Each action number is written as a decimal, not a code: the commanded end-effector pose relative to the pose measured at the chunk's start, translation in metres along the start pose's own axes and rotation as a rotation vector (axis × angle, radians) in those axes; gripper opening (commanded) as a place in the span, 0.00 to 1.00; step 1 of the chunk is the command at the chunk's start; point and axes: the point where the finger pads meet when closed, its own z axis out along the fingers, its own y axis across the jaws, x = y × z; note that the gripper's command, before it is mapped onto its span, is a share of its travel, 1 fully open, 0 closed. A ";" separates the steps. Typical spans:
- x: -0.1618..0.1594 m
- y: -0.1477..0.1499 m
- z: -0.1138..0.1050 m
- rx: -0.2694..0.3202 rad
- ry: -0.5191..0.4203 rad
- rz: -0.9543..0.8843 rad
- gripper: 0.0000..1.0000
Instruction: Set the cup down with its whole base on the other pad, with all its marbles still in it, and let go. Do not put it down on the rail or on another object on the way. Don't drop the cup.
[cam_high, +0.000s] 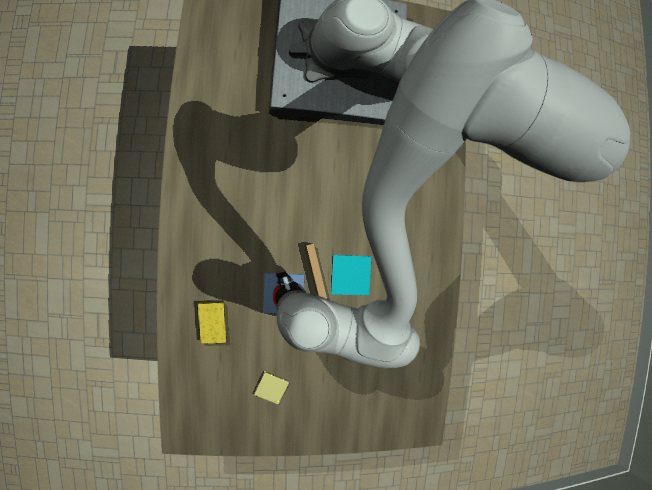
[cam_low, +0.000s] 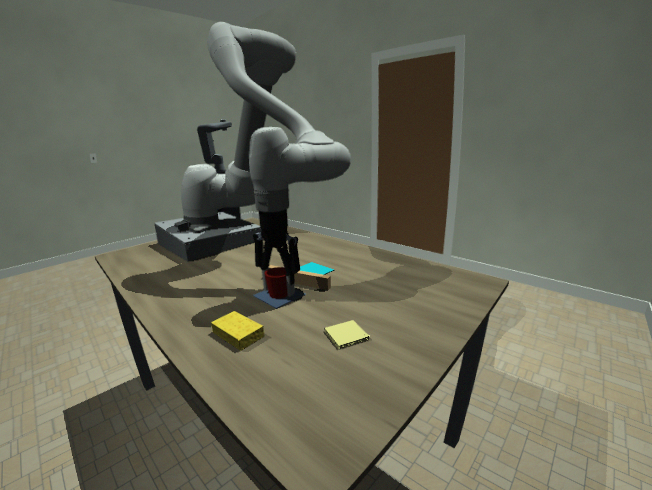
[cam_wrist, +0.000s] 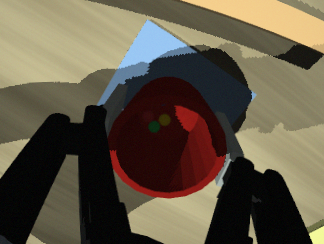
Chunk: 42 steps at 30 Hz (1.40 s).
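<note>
A red cup (cam_wrist: 167, 135) stands upright on the slate-blue pad (cam_wrist: 160, 46); it also shows in the side view (cam_low: 276, 280) and barely under the wrist from above (cam_high: 276, 296). Three small marbles (cam_wrist: 160, 123), one green, one yellow-brown and one dark red, lie in its bottom. My gripper (cam_wrist: 168, 113) points straight down with one finger on each side of the cup, close to its walls, and is open. The other pad, cyan (cam_high: 351, 275), lies beyond the tan wooden rail (cam_high: 316, 270), which lies between the two pads. The cyan pad (cam_low: 316, 268) and the rail (cam_low: 313, 280) show behind the cup.
A yellow sponge (cam_high: 211, 322) lies left of the blue pad. A pale yellow flat block (cam_high: 271, 387) lies nearer the table's front edge. The arm's grey base plate (cam_high: 326, 79) sits at the far end of the table.
</note>
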 end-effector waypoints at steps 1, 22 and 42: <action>0.000 0.000 0.000 0.000 0.000 0.000 0.51; 0.000 0.000 0.000 0.000 0.000 0.000 0.49; 0.000 0.000 0.000 0.000 0.000 0.000 0.49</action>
